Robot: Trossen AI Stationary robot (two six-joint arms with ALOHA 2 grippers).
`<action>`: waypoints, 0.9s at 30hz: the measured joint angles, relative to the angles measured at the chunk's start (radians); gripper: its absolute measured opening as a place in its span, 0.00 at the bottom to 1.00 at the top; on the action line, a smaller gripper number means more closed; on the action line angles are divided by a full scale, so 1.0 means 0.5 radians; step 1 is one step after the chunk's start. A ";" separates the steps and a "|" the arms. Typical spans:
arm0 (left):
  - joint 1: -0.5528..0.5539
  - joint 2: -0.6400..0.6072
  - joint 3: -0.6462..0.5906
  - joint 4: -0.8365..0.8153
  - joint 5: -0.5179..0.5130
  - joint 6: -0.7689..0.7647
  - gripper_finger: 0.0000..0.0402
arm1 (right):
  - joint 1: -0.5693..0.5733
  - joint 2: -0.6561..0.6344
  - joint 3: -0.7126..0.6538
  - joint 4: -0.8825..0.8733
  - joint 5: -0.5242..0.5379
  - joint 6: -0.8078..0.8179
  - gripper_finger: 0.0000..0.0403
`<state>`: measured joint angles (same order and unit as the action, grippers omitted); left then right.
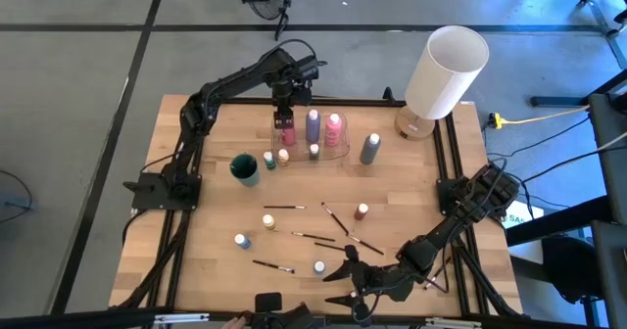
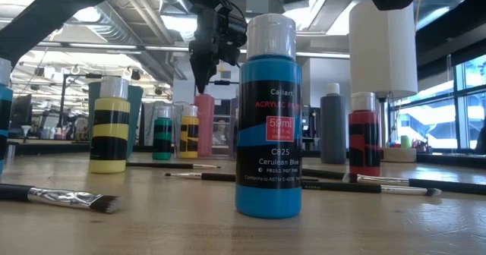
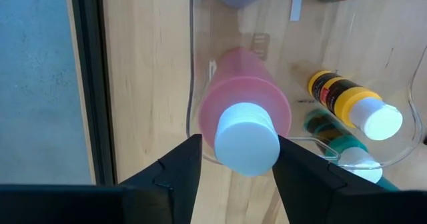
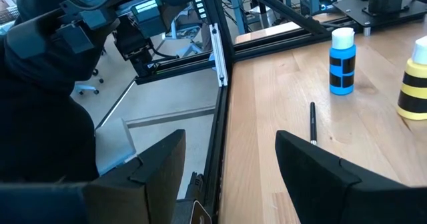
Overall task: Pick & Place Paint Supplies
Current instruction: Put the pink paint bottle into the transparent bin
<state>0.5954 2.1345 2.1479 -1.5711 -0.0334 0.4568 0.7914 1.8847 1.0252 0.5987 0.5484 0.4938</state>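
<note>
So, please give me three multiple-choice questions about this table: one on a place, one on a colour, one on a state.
1. Where is the left end effector?
A. above the pink bottle in the clear tray
B. at the lamp
C. on a paintbrush

2. What colour is the bottle closest to the low camera?
A. red
B. blue
C. yellow

3. How is the right end effector?
A. shut on a brush
B. holding a bottle
C. open, empty

Answers: 1 A, the left wrist view shows its fingers either side of the pink bottle's white cap; 2 B, its label and body are blue; 3 C, its fingers stand apart with nothing between them.
</note>
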 joint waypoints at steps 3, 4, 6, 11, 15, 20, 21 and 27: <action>0.000 0.000 0.000 0.000 0.001 0.000 0.43 | 0.000 0.000 0.000 -0.007 0.001 0.000 0.59; -0.001 0.000 0.000 0.000 0.001 0.001 0.43 | 0.000 0.000 0.000 -0.007 0.000 0.000 0.59; -0.001 0.000 0.000 0.000 0.001 0.001 0.43 | 0.000 0.000 0.000 -0.007 0.000 0.015 0.59; -0.002 0.000 0.000 0.000 0.001 -0.003 0.43 | 0.000 0.000 0.000 -0.007 0.001 0.031 0.59; -0.009 0.000 0.000 0.000 0.002 -0.001 0.43 | 0.000 0.000 0.000 -0.010 0.001 0.031 0.59; -0.009 0.000 0.000 0.000 0.003 -0.002 0.46 | 0.000 0.000 0.000 -0.024 0.000 0.031 0.59; -0.009 0.000 0.000 0.000 0.003 -0.002 0.46 | 0.000 0.000 0.000 -0.024 0.000 0.031 0.59; -0.009 0.000 0.000 0.000 0.083 -0.001 0.49 | 0.000 0.000 0.001 -0.024 0.000 0.031 0.59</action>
<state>0.5907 2.1345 2.1479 -1.5711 0.0081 0.4562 0.7914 1.8847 1.0255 0.5865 0.5484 0.5095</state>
